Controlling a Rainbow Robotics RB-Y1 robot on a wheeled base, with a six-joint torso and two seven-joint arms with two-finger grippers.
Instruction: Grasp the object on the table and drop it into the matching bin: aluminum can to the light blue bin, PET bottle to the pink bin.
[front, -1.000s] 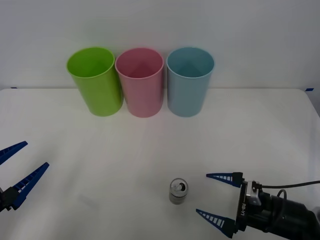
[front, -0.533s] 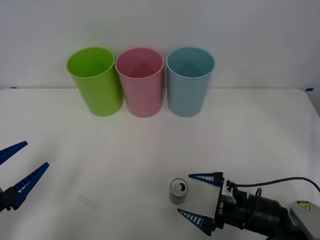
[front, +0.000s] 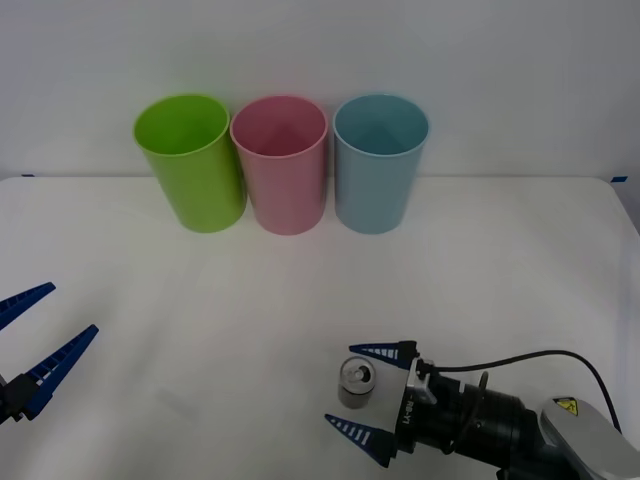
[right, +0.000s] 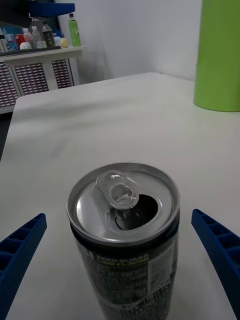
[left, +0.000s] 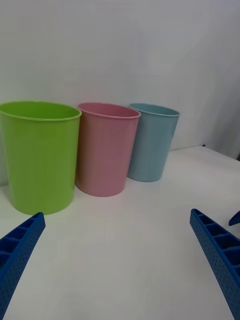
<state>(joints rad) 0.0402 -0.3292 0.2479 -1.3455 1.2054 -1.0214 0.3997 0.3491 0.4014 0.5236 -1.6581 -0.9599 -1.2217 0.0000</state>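
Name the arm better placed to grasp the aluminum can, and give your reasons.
Right. The right gripper is open with the aluminum can standing upright between its jaws, ready to close. The left gripper hangs open at the table's far left edge, well away from the can.

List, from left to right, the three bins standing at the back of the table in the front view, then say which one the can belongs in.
Lime green bin → pink bin → light blue bin. The can belongs in the light blue bin, the rightmost.
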